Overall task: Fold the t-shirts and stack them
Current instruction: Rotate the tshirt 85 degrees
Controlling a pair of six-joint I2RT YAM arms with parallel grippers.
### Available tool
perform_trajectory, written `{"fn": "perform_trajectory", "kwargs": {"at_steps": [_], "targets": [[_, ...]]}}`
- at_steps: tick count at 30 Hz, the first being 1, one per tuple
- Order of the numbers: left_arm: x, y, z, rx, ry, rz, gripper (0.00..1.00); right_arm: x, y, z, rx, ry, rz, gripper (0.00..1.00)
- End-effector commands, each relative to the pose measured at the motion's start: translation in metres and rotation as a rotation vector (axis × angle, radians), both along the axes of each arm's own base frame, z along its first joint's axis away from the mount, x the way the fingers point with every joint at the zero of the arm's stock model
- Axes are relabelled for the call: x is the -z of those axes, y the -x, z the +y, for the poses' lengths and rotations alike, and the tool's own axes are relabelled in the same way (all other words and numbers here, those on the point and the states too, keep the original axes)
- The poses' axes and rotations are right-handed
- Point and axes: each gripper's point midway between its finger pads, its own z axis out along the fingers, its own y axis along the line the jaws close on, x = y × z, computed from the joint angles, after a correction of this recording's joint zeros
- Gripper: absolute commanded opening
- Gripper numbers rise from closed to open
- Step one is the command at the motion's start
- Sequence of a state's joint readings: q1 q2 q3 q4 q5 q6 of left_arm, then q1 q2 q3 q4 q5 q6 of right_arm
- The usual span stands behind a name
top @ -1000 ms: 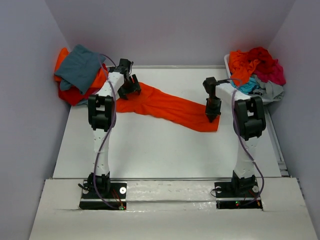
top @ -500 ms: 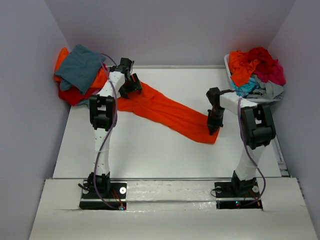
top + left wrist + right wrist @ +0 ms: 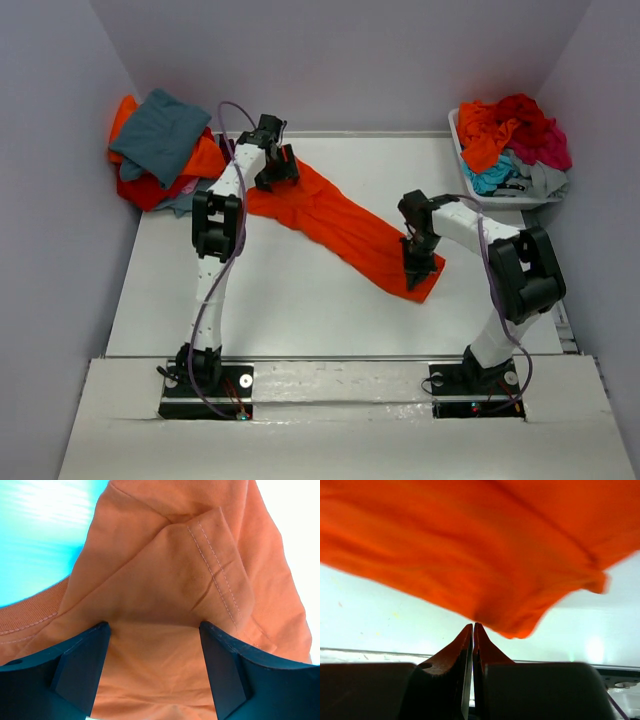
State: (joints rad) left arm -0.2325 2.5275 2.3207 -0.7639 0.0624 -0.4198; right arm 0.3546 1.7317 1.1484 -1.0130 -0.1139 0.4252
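Orange t-shirt [image 3: 335,222], drawn out as a long diagonal band across the worktop [image 3: 300,310], one end near and right, the other far and left. Nearest, right pincer [image 3: 413,272] clamped together on the shirt's near corner, pulled back toward the arm bases over the last second, dragging that end along and steepening the band. Farther off, left pincer [image 3: 278,168] spread wide apart over the sleeve end, shifted rightward, gripping nothing. Probably straightening before the first fold; no fold made yet. Beyond, far left, pile of shirts [image 3: 160,135] with teal-grey on top; far right, loose heap [image 3: 510,125] in the white bin [image 3: 548,198].
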Motion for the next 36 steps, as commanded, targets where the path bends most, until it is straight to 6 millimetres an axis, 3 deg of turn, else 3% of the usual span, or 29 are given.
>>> {"fn": "perform_trajectory", "kwargs": {"at_steps": [1,6,12,15,16,17,18,22,25,30,31,36], "targets": [[0.048,0.029,-0.048,0.102,0.028,0.112,0.84,-0.005,0.024,0.021,-0.074,-0.06,0.04,0.1],[0.055,0.038,-0.068,0.147,0.04,0.129,0.84,-0.001,0.032,0.038,-0.115,-0.068,0.063,0.1],[0.056,0.034,-0.067,0.143,0.028,0.121,0.84,-0.014,0.022,0.047,-0.126,-0.072,0.022,0.11],[0.044,0.027,-0.068,0.135,0.034,0.079,0.84,-0.027,0.008,0.039,-0.108,-0.011,-0.042,0.11],[0.023,0.019,-0.07,0.134,0.048,0.02,0.84,-0.031,0.004,0.031,-0.085,0.038,-0.068,0.13],[0.016,0.017,-0.068,0.127,0.042,0.002,0.84,-0.036,-0.003,0.03,-0.071,0.058,-0.094,0.13],[-0.001,0.017,-0.073,0.133,0.045,-0.029,0.85,-0.035,-0.009,0.023,-0.059,0.106,-0.116,0.14],[-0.032,0.015,-0.068,0.132,0.026,-0.078,0.85,-0.037,-0.021,0.021,-0.009,0.143,-0.153,0.15],[-0.049,0.024,-0.067,0.137,0.015,-0.088,0.85,-0.032,-0.03,0.013,0.041,0.175,-0.147,0.16],[-0.057,0.043,-0.068,0.159,0.017,-0.075,0.85,-0.022,-0.046,-0.007,0.125,0.204,-0.128,0.2],[-0.059,0.049,-0.07,0.172,0.01,-0.073,0.85,-0.021,-0.051,-0.016,0.156,0.219,-0.136,0.28],[-0.07,0.059,-0.074,0.194,-0.002,-0.083,0.85,-0.017,-0.064,-0.04,0.222,0.238,-0.134,0.38]]}}
